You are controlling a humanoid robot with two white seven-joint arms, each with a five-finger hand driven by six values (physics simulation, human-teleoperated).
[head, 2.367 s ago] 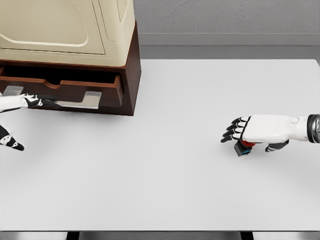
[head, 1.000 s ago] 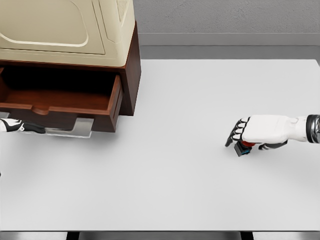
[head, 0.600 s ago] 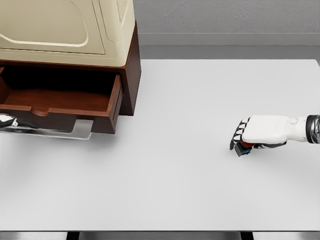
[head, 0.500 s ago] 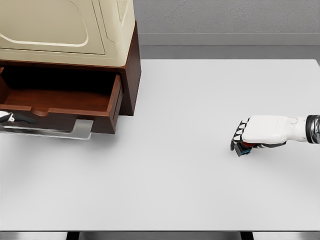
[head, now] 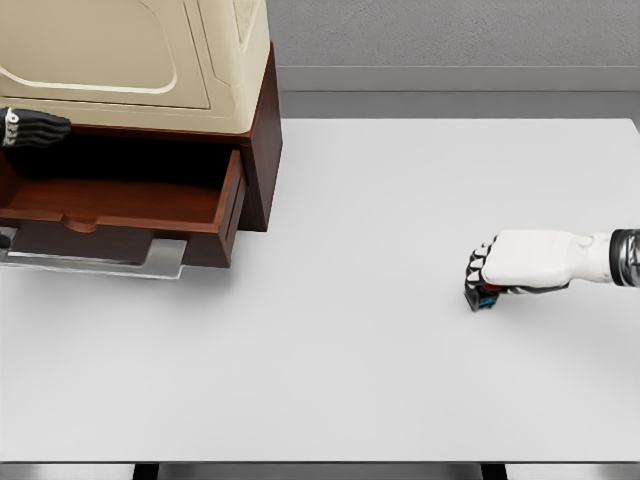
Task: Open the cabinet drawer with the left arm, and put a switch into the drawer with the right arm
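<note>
Head view shows no brand, label or readable writing on anything. At the upper left stands a dark brown wooden cabinet [head: 262,150] carrying a cream-coloured boxy appliance with a rounded door panel [head: 130,60]; both are cut off by the left and top edges. The cabinet's brown wooden drawer [head: 120,205] is pulled out toward the camera, its reddish-brown floor plainly visible, with a pale, flat grey handle plate [head: 100,260] along its front. Of the left hand [head: 30,127] only dark fingers and a sliver of white show at the left edge, level with the top of the drawer opening and above the drawer, touching nothing that can be made out; whether those fingers are spread or curled cannot be told. A tiny dark bit at the left edge just by the handle plate is too small to identify. On the white tabletop [head: 350,350], well apart from the drawer on the right side, the white right hand [head: 500,272] lies with its black-jointed fingers curled down over the small switch with a black body, red part and blue edge [head: 484,296], gripping it against the table. The switch is mostly hidden under the fingers, so its long axis and facing cannot be read. The right forearm leaves the picture at the right edge.
</note>
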